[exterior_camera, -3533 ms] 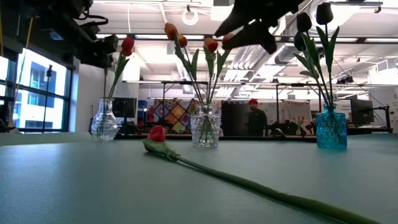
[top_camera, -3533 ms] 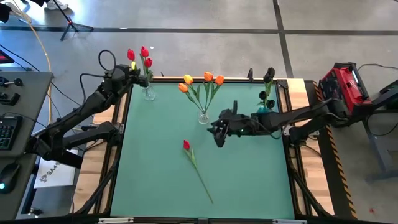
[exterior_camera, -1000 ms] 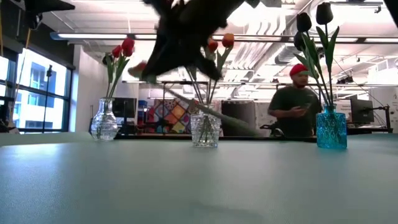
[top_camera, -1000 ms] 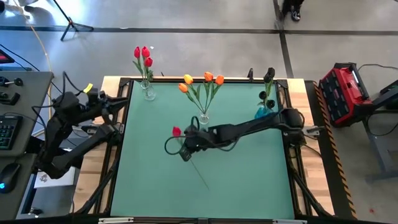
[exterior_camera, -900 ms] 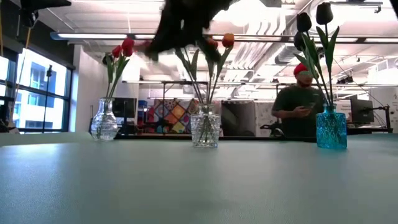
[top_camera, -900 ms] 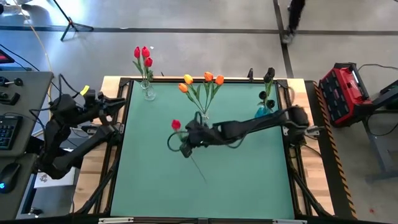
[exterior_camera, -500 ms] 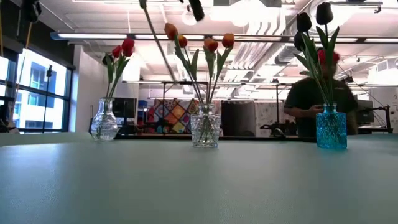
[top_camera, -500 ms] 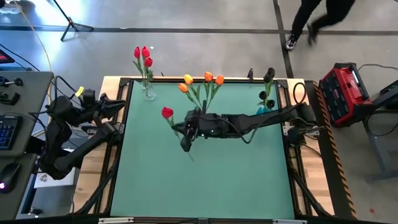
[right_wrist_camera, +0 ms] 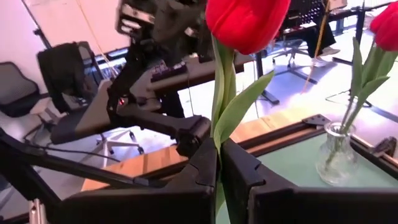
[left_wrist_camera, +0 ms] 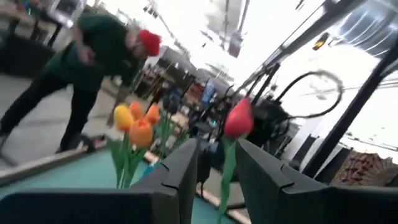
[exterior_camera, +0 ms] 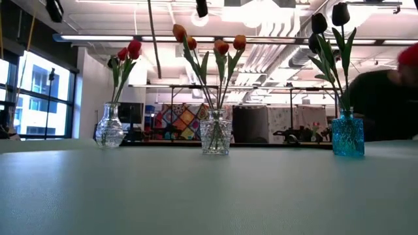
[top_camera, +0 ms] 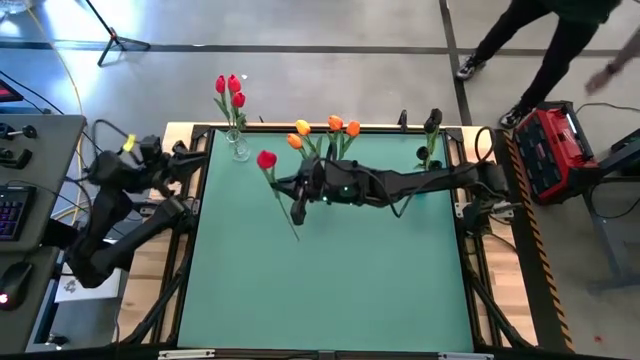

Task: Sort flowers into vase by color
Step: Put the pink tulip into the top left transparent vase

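My right gripper [top_camera: 291,194] hangs over the table's middle, shut on a red tulip [top_camera: 266,159] whose stem end [top_camera: 296,236] trails below it. Three vases stand along the far edge. A clear one [top_camera: 238,151] at the left holds red tulips. A clear one [exterior_camera: 215,136] in the middle holds orange tulips [top_camera: 335,124]. A blue one [exterior_camera: 347,135] at the right holds dark tulips [exterior_camera: 339,13]. My left gripper [top_camera: 197,153] waits open at the table's left edge, pointing level toward the held tulip [left_wrist_camera: 239,118]. My right gripper pinches the red tulip's stem [right_wrist_camera: 217,134] between its two fingers, below the head [right_wrist_camera: 247,20], where a leaf [right_wrist_camera: 244,104] branches off. The fingers come level from the table's right side and lie across the stem. The tulip stands roughly upright, head up, lifted clear of the table.
The near half of the green table top [top_camera: 330,290] is bare. A person [top_camera: 560,30] walks on the floor beyond the far right corner, near a red toolbox [top_camera: 555,140]. A desk with a keyboard [top_camera: 15,210] stands left of the table.
My right gripper has risen and gone toward the far edge, its wrist rolling. The red tulip, which lay on the table, has been picked up and swung nearly upright, its head now close to the left vase. My left gripper has turned toward it.
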You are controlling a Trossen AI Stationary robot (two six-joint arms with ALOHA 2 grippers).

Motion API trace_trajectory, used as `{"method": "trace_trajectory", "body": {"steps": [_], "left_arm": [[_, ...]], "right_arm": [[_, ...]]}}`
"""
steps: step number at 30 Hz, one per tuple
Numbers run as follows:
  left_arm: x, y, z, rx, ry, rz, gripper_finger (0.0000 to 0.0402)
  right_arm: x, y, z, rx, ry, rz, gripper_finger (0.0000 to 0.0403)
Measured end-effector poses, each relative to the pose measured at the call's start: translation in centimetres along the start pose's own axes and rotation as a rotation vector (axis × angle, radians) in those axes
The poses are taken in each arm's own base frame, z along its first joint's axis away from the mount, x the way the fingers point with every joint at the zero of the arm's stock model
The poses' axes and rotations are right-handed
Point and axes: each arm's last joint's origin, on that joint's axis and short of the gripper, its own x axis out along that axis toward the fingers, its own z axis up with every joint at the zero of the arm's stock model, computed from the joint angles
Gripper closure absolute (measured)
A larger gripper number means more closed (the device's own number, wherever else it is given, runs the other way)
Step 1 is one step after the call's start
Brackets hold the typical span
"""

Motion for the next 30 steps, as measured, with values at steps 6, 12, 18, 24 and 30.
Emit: {"method": "trace_trajectory", "body": {"steps": [6, 12, 18, 24, 30], "left_arm": [[2.5, 1.4, -0.1, -0.03, 0.129, -0.031, 0.0275], [4.7, 2.1, -0.1, -0.028, 0.186, -0.08, 0.0239], [6.5, 2.7, -1.1, -0.029, 0.266, -0.075, 0.0234], [8.7, 2.1, -1.5, 0.033, 0.249, -0.148, 0.0234], [11.2, 1.6, -2.7, 0.079, 0.257, -0.203, 0.0235]], "right_arm": [[0.3, -1.5, 0.4, 0.005, 0.006, 0.024, 0.0403], [0.6, -3.5, 0.8, 0.017, 0.016, 0.011, 0.0403], [0.7, -4.2, 1.3, -0.007, -0.006, 0.057, 0.0403], [0.7, -4.6, 1.4, -0.048, 0.004, 0.086, 0.0403], [0.7, -4.8, 1.3, -0.062, 0.017, 0.088, 0.0403]]}}
